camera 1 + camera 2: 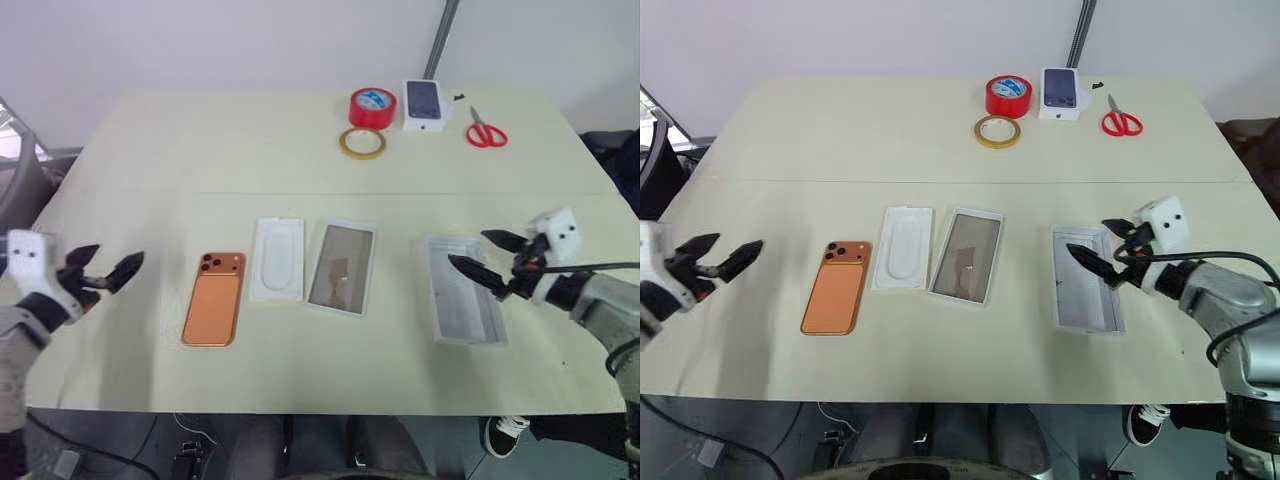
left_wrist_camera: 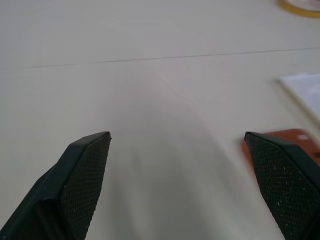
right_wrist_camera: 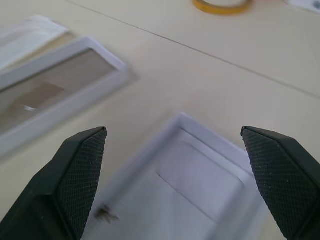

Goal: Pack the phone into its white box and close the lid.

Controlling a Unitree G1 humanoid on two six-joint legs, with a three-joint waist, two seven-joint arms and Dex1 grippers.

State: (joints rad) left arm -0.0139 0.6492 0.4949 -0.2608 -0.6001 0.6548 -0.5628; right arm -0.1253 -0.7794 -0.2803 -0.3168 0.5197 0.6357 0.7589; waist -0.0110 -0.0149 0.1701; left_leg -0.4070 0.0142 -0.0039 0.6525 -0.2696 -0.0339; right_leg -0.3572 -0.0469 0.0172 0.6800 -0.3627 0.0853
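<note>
Nothing is packed yet: my left gripper [image 1: 108,273] and right gripper [image 1: 483,258] both hang spread apart and empty. Further out, the phone [image 1: 214,298] lies bare on the table [image 1: 200,150], the white box [image 1: 341,267] sits open beside the insert [image 1: 277,259], and the lid [image 1: 462,303] rests inner face up under my right fingers. Loading and closing are both left.

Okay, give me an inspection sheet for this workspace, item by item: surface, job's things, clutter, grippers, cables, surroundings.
Surface: cream table, a thin seam line running across it.
Job's things: phone lies back up, toward the left; white box lies open side up in the middle, nothing in it; lid lies inner face up, toward the right.
Clutter: white insert between phone and white box; at the far edge a red tape roll, a yellow tape ring, a small printed box and red scissors.
Grippers: left gripper open, left of the phone, holding nothing; right gripper open, over the lid.
Cables: black cable along the right arm.
Surroundings: pale wall behind the table.
</note>
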